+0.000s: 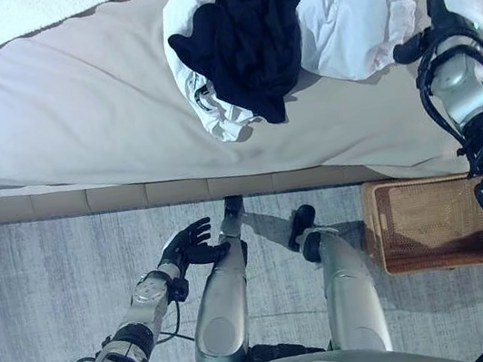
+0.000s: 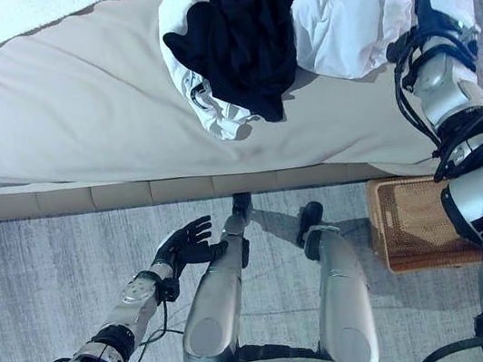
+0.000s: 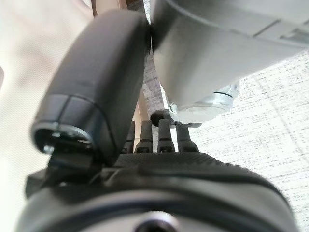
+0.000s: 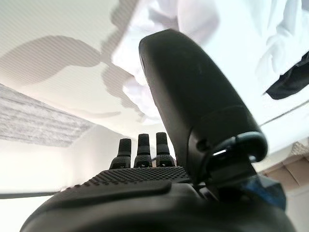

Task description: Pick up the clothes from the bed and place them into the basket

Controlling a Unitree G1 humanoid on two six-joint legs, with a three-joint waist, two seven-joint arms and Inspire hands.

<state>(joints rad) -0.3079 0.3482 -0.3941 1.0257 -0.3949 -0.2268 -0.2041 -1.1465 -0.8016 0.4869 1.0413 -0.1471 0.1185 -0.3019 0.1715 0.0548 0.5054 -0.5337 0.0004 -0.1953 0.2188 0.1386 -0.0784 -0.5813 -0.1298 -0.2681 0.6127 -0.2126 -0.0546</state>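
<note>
A pile of clothes lies on the bed point(image 1: 73, 106) near its right end: a black garment point(image 1: 255, 32) between white garments point(image 1: 352, 7). My right hand point(image 1: 431, 13) hovers at the pile's right edge, open and empty, with a white cover on its back. In the right wrist view its fingers point(image 4: 142, 150) are straight, and the white clothes point(image 4: 231, 38) lie just past them. A brown woven basket point(image 1: 432, 224) stands on the floor against the bed, below my right arm. My left hand point(image 1: 192, 244) hangs low over the floor, open and empty.
A grey carpet point(image 1: 56, 284) covers the floor in front of the bed. The bed's padded base point(image 1: 89, 202) runs along the carpet's far side. A white blanket point(image 1: 14, 19) lies along the far left of the bed.
</note>
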